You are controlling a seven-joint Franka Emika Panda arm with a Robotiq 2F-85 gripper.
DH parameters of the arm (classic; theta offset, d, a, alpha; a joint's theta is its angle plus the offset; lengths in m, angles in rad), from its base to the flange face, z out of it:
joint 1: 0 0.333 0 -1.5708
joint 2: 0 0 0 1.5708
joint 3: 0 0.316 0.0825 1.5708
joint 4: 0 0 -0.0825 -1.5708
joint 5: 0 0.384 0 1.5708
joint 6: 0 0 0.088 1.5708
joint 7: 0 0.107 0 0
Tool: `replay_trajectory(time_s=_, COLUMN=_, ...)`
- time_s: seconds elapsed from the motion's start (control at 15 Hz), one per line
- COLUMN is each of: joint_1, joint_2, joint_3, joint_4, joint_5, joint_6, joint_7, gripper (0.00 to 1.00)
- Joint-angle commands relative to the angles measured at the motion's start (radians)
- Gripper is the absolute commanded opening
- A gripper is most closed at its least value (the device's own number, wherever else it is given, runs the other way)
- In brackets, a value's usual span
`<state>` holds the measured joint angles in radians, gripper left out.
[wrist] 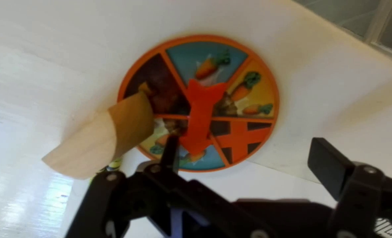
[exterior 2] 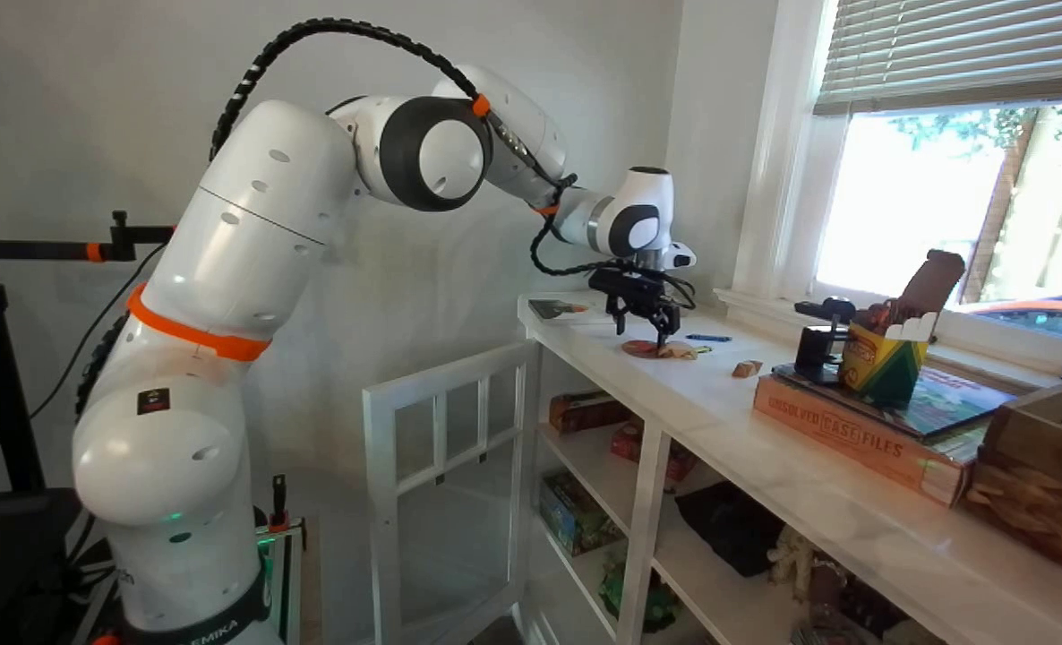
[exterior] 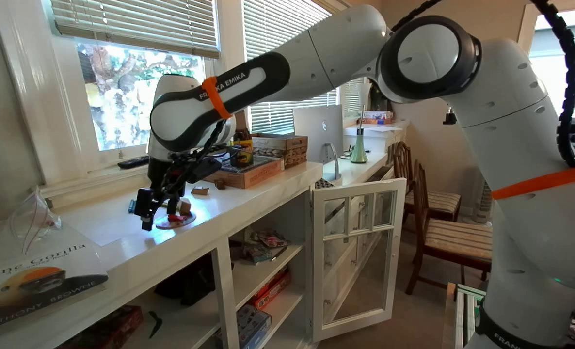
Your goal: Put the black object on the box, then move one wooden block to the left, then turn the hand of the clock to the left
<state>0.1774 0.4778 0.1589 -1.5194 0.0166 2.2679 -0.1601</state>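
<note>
A round orange-rimmed disc, the clock [wrist: 245, 82], lies on the white counter, its red hand [wrist: 201, 115] pointing toward the bottom of the wrist view. My gripper [wrist: 244, 148] hovers low over it, jaws wide apart and holding nothing. One finger [wrist: 170, 153] overlaps the disc beside the hand's tip; contact cannot be told. A wooden block [wrist: 93, 148] overlaps the disc's edge in that view; whether it rests on the rim is unclear. Another wooden block [exterior 2: 747, 368] lies farther along the counter. The black object [exterior 2: 819, 349] stands on the flat orange-brown box [exterior 2: 853, 434].
A yellow-green crayon box [exterior 2: 885, 358] shares the flat box's top. Beyond it is a wooden crate [exterior 2: 1041, 466]. A blue marker [exterior 2: 708, 338] lies near the disc. A book [exterior: 40, 281] is at the counter's end. The glass cabinet door [exterior: 358, 257] hangs ajar below.
</note>
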Motion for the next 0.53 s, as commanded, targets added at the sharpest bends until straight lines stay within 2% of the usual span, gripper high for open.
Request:
replay_trajectory(time_s=0.0, joint_1=0.002, joint_2=0.008, joint_3=0.008, joint_4=0.011, joint_5=-0.002, joint_6=-0.022, joint_7=-0.003, gripper=1.00)
replay_trajectory(time_s=0.47, joint_1=0.010, joint_2=0.008, joint_3=0.008, joint_4=0.017, joint_5=-0.007, joint_6=-0.028, joint_7=0.002, gripper=1.00)
